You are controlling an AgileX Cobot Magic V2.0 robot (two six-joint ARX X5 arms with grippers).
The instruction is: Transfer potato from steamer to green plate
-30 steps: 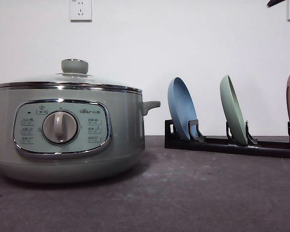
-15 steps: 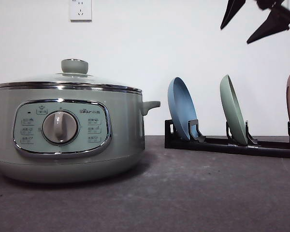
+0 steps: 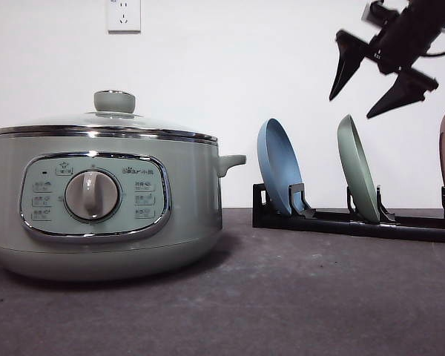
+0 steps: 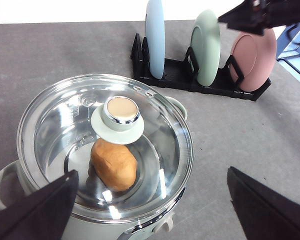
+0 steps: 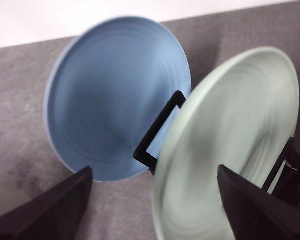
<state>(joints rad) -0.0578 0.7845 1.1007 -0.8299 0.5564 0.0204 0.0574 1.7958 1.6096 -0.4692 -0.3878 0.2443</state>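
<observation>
Glossy sage green plate [image 3: 357, 170] stands upright beside smooth blue plate [image 3: 279, 167].

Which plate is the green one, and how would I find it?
Look at the black rack on the table to the right of the big pot. Three plates stand on edge in it. The green plate is the middle one, between the blue plate and the pink plate.

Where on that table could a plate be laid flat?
Bare tabletop lies in front of the rack and right of the steamer. The rack is crowded with the blue plate, green plate and pink plate.
</observation>
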